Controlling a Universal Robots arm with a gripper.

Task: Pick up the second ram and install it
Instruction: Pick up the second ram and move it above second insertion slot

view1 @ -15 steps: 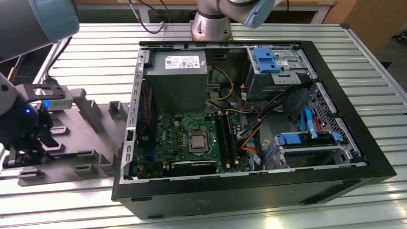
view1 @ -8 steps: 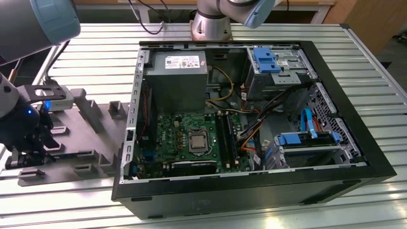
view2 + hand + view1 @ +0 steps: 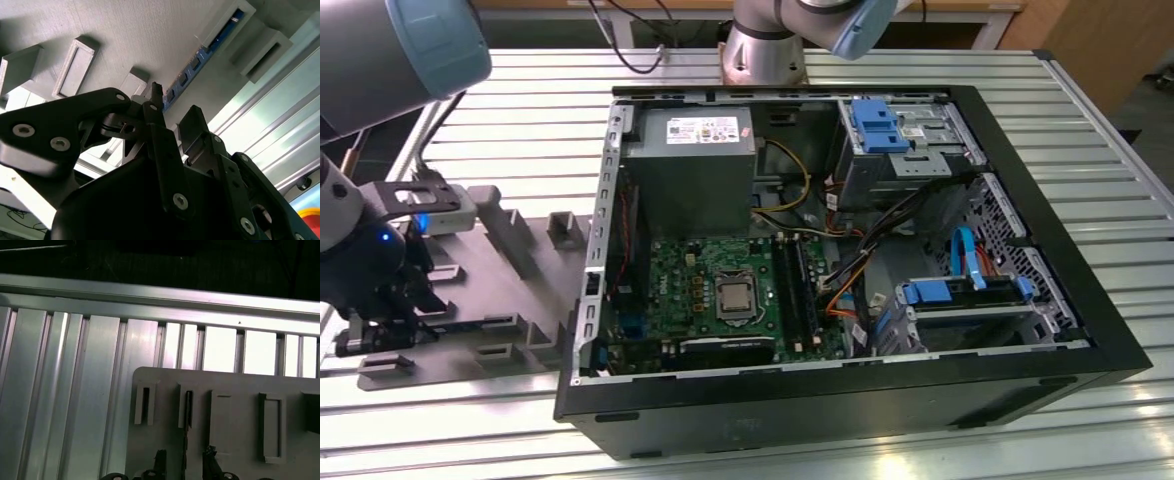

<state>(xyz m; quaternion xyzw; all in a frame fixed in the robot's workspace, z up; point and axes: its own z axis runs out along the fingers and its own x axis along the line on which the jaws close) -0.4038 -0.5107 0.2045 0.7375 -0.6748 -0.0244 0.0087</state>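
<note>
One table (image 3: 520,80) of aluminium slats carries everything: the open case (image 3: 854,405) on the exterior view's right and a grey tray (image 3: 500,265) just beside it on the left. Inside the case, the black slots (image 3: 795,290) on the board are where the ram belongs; whether one is already filled I cannot tell. The gripper (image 3: 380,325) hangs low over the tray, jaws apart, with one finger (image 3: 160,460) on each side of the ram (image 3: 188,407), which stands on edge in a tray groove. No grip looks made yet, so I judge that both pick-up and install are left to do.
</note>
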